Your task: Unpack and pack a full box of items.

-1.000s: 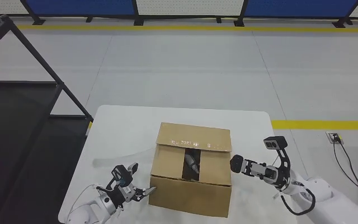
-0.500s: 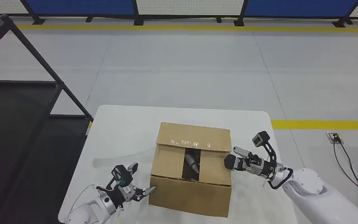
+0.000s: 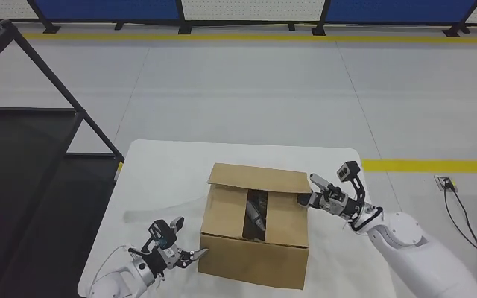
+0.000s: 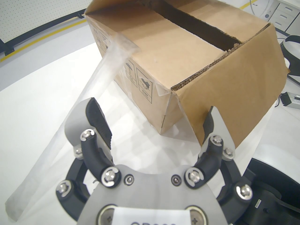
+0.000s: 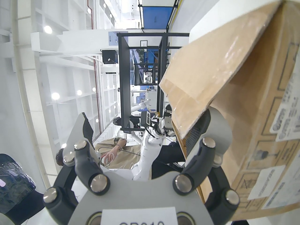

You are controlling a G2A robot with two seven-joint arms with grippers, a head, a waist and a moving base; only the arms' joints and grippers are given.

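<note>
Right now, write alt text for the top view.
A cardboard box sits on a white table, a dark item showing through its top gap. The open right claw props up the far flap; the open left claw sits by a near corner.

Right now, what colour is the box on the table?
The box is brown cardboard, clearest in the left wrist view.

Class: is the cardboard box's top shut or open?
Partly open: the cardboard box shows a dark gap across its top, and its far flap is lifted.
</note>
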